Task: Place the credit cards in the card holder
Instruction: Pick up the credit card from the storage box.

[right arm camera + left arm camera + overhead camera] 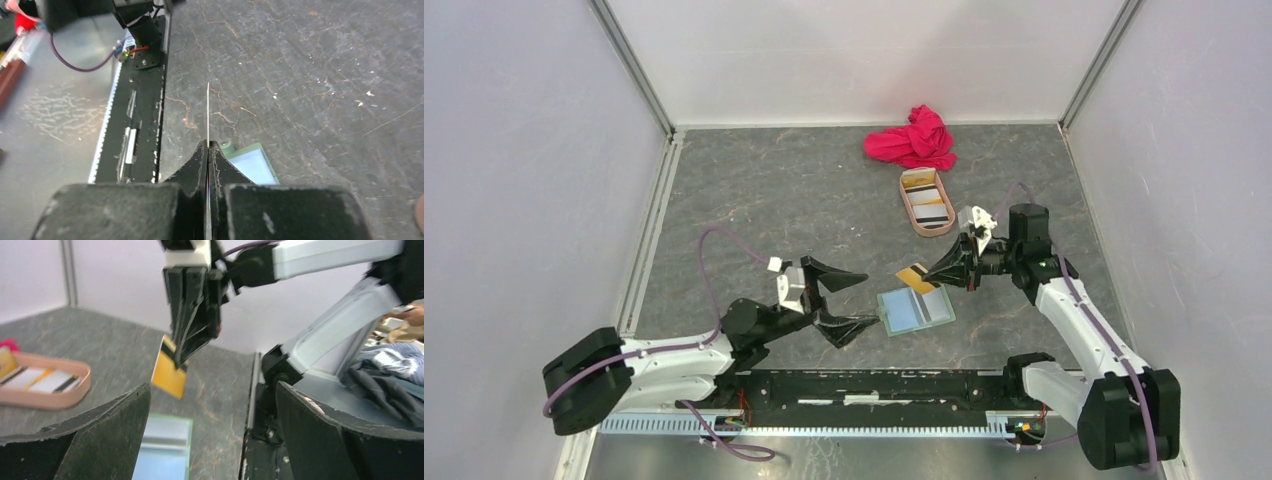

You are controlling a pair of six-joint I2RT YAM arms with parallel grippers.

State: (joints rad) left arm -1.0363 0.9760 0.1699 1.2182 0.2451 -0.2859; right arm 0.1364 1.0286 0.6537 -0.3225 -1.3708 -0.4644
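Top view, centre of frame: the card holder (pixel 915 309) lay open on the grey table (pixel 774 190), pale blue inside facing up, green rim showing. Just up and right of it, the right gripper (pixel 941 274) was pinched tight on an orange-yellow card (pixel 913 277). The card's free end hung over the holder's upper edge.

Left wrist view: that card (pixel 169 373) hung tilted and clear of the table, black stripe nearest the gripper. The holder (pixel 165 450) sat below it at the bottom of the frame.

Right wrist view: the card (pixel 208 112) showed edge-on as a thin line between the pressed-together fingers (pixel 192 170). A corner of the holder (pixel 250 162) lay just right of them.

Left of the holder, the left gripper (pixel 871 298) was spread wide, gripping nothing. Its lower fingertip was at the holder's left edge as seen from above, but well clear of it.

Up and right of centre: a pinkish oval tray (pixel 905 205) held more cards (pixel 931 208), pale with dark stripes. A red cloth (pixel 914 140) lay beyond it, near the back wall.
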